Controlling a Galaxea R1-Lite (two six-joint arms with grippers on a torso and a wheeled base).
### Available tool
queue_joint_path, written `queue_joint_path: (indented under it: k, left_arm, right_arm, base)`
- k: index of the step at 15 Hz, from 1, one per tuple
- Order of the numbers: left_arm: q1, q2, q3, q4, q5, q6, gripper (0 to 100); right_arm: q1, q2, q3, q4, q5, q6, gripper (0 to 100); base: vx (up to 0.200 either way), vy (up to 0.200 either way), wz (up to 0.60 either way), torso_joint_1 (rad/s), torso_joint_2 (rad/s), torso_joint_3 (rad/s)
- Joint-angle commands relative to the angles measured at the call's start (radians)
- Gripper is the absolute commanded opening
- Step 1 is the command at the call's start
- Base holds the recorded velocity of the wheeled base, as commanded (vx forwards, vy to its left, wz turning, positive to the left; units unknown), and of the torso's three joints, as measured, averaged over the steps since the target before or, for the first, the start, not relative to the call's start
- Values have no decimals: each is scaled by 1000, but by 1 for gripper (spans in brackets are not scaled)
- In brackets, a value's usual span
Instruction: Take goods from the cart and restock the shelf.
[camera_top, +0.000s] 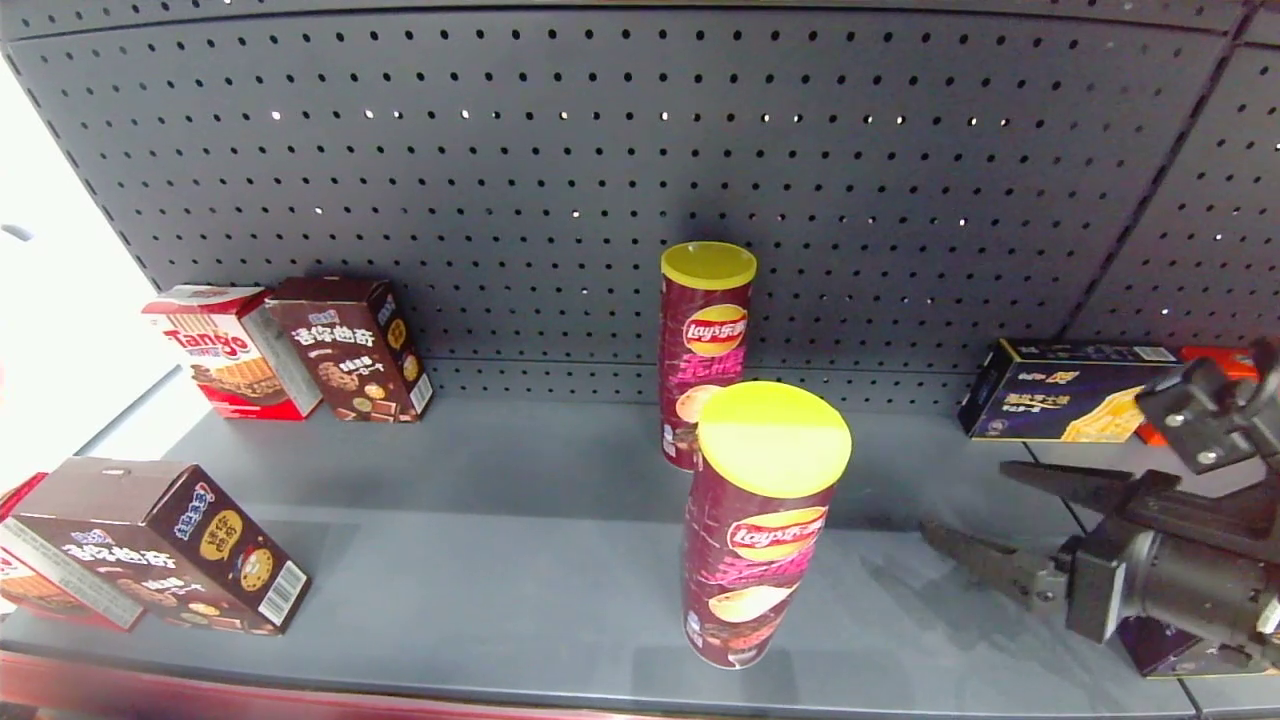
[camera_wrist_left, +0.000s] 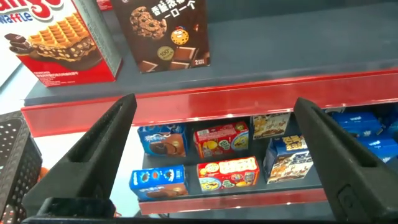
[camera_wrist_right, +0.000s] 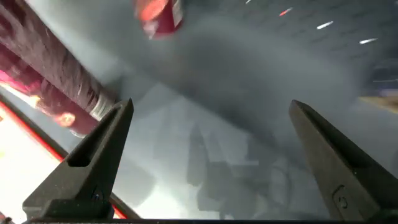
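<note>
Two maroon chip cans with yellow lids stand upright on the grey shelf: the front can near the shelf's front edge, the back can by the pegboard. My right gripper is open and empty just above the shelf, a short way right of the front can and apart from it. In the right wrist view its fingers frame bare shelf, with the front can off to one side. My left gripper is open and empty in front of the red shelf edge, below the boxes.
A wafer box and a cookie box stand at the back left, and another cookie box at the front left. A dark blue box lies at the back right. Several small boxes fill the lower shelf. A black basket sits beside it.
</note>
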Motion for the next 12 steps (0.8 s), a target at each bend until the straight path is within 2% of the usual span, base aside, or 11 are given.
queue_joint_path:
  k: [1, 5, 12]
  left_arm:
    - [0, 2, -1, 0, 2, -6, 100]
    - [0, 2, -1, 1, 4, -8, 100]
    - [0, 2, -1, 1, 9, -12, 100]
  right_arm:
    - [43, 95, 12, -6, -1, -1, 100]
    - [86, 145, -2, -12, -1, -2, 100]
    - [98, 193, -17, -33, 0, -5, 100]
  base:
    - [0, 0, 0, 0, 0, 0]
    - [0, 0, 0, 0, 0, 0]
    - [0, 0, 0, 0, 0, 0]
